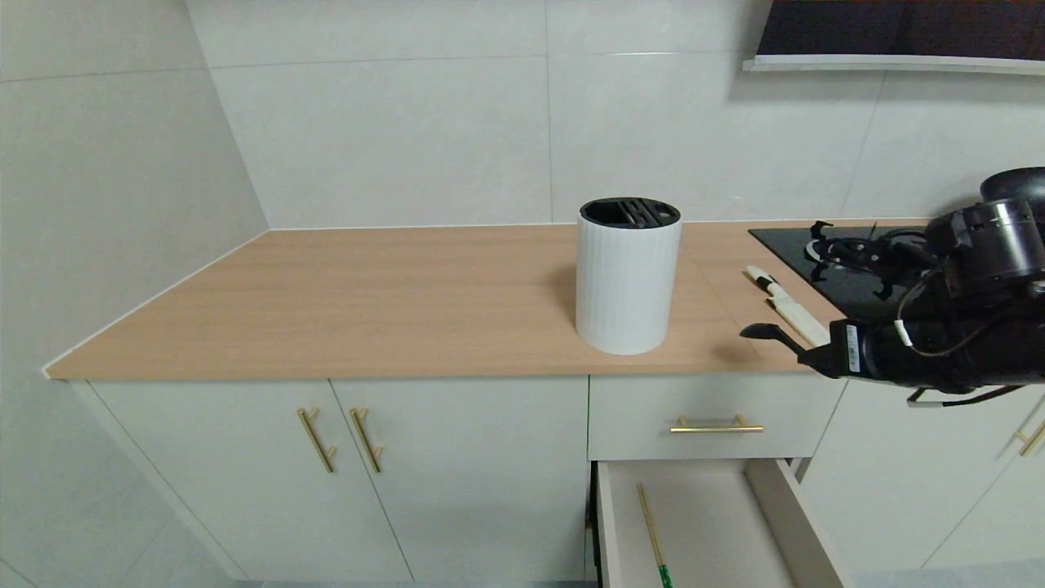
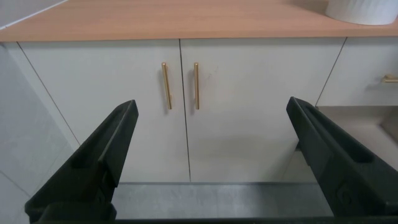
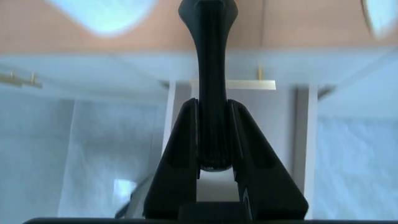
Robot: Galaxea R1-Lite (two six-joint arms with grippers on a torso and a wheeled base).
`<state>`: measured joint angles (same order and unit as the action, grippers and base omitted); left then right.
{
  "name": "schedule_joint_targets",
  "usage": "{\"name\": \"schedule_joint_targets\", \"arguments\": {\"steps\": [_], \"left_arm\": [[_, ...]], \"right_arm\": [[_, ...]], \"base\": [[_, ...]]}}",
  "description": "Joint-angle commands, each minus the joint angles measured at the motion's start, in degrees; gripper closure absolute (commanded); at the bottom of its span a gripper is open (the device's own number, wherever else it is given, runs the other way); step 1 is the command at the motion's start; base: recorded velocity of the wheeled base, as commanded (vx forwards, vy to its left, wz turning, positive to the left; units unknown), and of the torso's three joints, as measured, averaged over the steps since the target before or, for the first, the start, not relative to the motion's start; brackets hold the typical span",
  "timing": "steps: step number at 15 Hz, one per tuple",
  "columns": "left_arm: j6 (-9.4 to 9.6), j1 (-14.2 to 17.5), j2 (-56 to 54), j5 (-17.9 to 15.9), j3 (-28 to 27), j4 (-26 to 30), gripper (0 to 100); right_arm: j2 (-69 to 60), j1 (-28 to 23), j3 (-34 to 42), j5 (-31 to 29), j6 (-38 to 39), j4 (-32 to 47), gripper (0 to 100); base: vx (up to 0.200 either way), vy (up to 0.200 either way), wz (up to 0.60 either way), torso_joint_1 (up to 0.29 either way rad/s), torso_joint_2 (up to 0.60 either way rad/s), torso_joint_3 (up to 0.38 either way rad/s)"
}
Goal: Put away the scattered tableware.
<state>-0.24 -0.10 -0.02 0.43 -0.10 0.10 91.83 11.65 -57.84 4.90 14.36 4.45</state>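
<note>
Task partly done, judging by the layout. A chopstick (image 1: 651, 527) with a green tip is lying in the open drawer (image 1: 775, 510) under the counter (image 1: 367, 302); whether it is one stick or a pair cannot be told. A knife (image 1: 786, 308) is being left out on the counter, just beside the stove (image 1: 824, 282) and to the right of the white ribbed holder (image 1: 627, 286). It is not yet put away. The holder's slots appear to be standing empty.

A black utensil (image 1: 763, 331) with a rounded, spoon-like end is being carried by the right gripper (image 1: 816, 355) at the front edge of the counter, above and to the right of the open drawer. In the right wrist view its handle is being clamped between narrowly closed fingers (image 3: 180, 155), with the rounded end sticking out ahead. This piece is judged to be the one in hand; whether it is meant for the drawer or the holder cannot be told.

The left gripper (image 2: 214, 155) is being held low in front of the cabinet doors (image 2: 180, 106), its fingers spread wide. Nothing is being gripped or touched by it.

Left to do: black utensil, then the knife.
</note>
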Motion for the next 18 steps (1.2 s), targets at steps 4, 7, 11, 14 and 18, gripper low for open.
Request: {"name": "schedule_joint_targets", "arguments": {"steps": [4,7,11,14,18], "left_arm": [[-0.02,0.0,0.0,0.0,0.0,0.0,0],[-0.02,0.0,0.0,0.0,0.0,0.0,0],[-0.02,0.0,0.0,0.0,0.0,0.0,0],[-0.02,0.0,0.0,0.0,0.0,0.0,0],[-0.02,0.0,0.0,0.0,0.0,0.0,0]], "right_arm": [[-11.9,1.5,15.4,0.1,-0.4,-0.1,100],[-12.6,1.5,18.9,0.0,-0.7,-0.1,100],[-10.6,3.9,20.5,0.0,-0.6,-0.1,100],[-7.8,4.2,20.8,-0.2,-0.6,-0.1,100],[-7.6,4.3,20.8,-0.2,-0.6,-0.1,100]], "base": [[0.0,0.0,0.0,0.0,0.0,0.0],[0.0,0.0,0.0,0.0,0.0,0.0],[0.0,0.0,0.0,0.0,0.0,0.0],[0.0,0.0,0.0,-0.057,0.13,0.076],[0.0,0.0,0.0,-0.178,0.44,0.251]]}}
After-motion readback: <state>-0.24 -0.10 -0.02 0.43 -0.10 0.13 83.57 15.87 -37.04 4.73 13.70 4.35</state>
